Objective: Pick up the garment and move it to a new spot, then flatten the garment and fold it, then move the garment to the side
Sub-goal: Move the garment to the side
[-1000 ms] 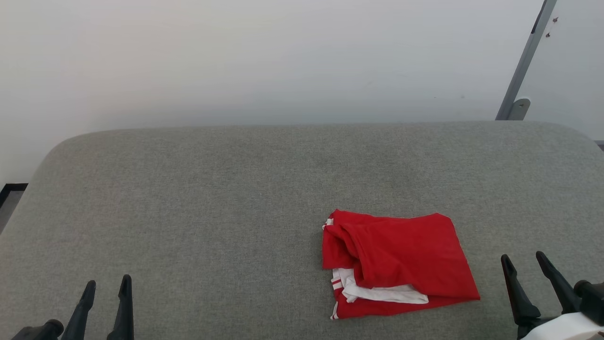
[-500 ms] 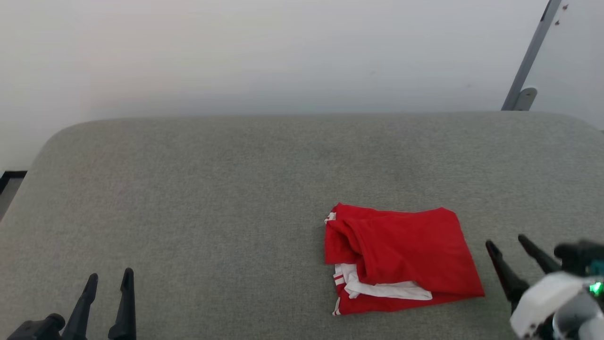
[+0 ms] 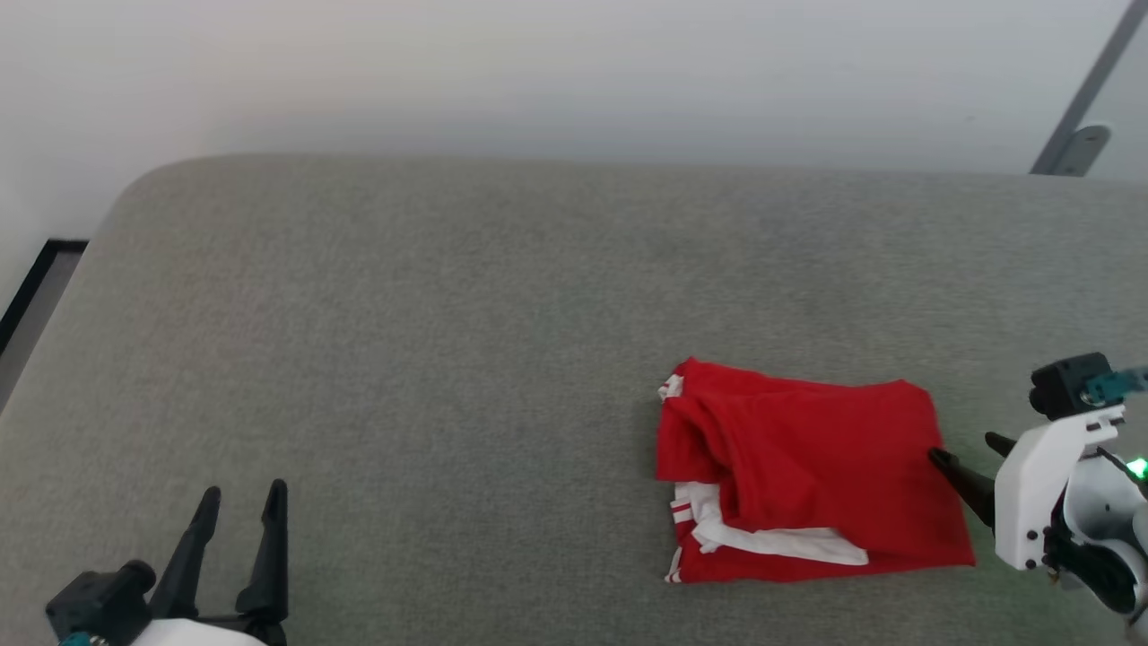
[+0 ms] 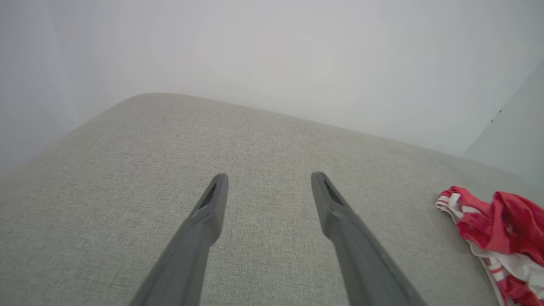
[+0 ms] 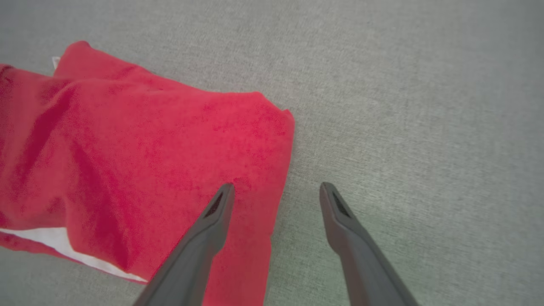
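The garment, a red T-shirt with white sleeve fabric showing at its front, lies folded in a rough rectangle on the grey padded surface, right of centre. My right gripper hangs open over the garment's right edge; in the right wrist view one finger is above the red cloth and the other above the bare surface, with nothing between them. My left gripper stands open at the lower left, far from the garment, whose bunched end shows at the right of the left wrist view.
The grey surface has rounded far corners and meets a pale wall. A slanted grey metal bar stands at the far right. A dark floor strip shows past the surface's left edge.
The head camera has shifted, sliding the whole scene. My right gripper has swung in from the lower right and turned down over the garment's right edge. The left gripper stays open.
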Tool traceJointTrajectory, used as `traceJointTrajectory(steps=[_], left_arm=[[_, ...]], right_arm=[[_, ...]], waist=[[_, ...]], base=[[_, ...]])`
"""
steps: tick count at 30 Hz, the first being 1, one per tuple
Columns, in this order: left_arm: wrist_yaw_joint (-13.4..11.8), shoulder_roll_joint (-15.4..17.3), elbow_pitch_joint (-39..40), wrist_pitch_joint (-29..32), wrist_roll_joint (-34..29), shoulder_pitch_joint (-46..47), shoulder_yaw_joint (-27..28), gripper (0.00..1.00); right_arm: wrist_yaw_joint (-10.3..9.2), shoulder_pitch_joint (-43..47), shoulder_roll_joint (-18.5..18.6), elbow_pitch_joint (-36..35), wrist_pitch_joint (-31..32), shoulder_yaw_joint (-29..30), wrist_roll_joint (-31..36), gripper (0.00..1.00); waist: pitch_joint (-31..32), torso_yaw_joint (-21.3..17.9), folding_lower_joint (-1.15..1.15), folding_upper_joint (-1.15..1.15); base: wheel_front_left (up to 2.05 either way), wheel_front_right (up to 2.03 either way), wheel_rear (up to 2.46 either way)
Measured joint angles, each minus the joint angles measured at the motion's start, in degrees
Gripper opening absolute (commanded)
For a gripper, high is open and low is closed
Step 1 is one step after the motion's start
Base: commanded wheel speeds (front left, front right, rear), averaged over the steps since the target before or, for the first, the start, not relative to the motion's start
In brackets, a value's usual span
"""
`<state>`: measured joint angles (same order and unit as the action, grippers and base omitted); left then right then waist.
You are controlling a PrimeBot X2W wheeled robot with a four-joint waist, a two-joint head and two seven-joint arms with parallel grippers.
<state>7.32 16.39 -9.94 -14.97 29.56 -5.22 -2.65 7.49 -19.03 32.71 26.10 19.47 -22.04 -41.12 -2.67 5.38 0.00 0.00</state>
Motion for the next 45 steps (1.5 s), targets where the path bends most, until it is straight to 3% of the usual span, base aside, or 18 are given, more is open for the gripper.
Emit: traceJointTrajectory(steps=[7, 19, 20, 21, 30, 45], left_arm=[[0.0, 0.21, -0.74, 0.0, 0.96, 2.49, -2.41, 1.0], [0.0, 0.42, -2.43, 0.0, 2.22, 6.42, -5.71, 1.0], [0.0, 0.42, -2.5, 0.0, 2.24, 6.59, -5.86, 1.0], [0.0, 0.42, -2.6, 0.0, 2.35, 6.73, -5.9, 1.0], [0.0, 1.49, -2.5, 0.0, 3.25, 8.47, -5.39, 1.0], [0.0, 3.44, -1.68, 0.0, 3.43, 16.06, -10.5, 1.0]], right_arm=[[0.01, -5.0, 0.63, 4.49, 11.15, -3.75, -3.08, 1.0], [-0.2, -13.0, -1.78, 13.73, 27.67, -6.94, -7.33, 1.0], [-0.25, -13.21, -1.71, 13.63, 28.14, -7.23, -7.54, 0.4], [-0.26, -13.22, -1.58, 13.57, 28.44, -7.21, -8.4, 0.0], [0.02, -13.65, -0.52, 9.39, 28.41, -6.72, -11.68, 0.0], [0.02, -19.36, 5.22, 5.73, 26.06, -2.09, -7.62, 0.0]], waist=[[-2.63, 2.47, 0.0, 0.0], [-5.93, 5.72, 0.0, 0.0], [-6.07, 5.92, 0.0, 0.0], [-6.22, 6.07, 0.0, 0.0], [-7.34, 4.56, 0.0, 0.0], [-10.41, -1.93, 0.0, 0.0]], base=[[0.0, 0.0, 0.0], [0.0, 0.0, 0.0], [0.0, 0.0, 0.0], [0.0, 0.0, 0.0], [0.0, 0.0, 0.0], [0.0, 0.0, 0.0]])
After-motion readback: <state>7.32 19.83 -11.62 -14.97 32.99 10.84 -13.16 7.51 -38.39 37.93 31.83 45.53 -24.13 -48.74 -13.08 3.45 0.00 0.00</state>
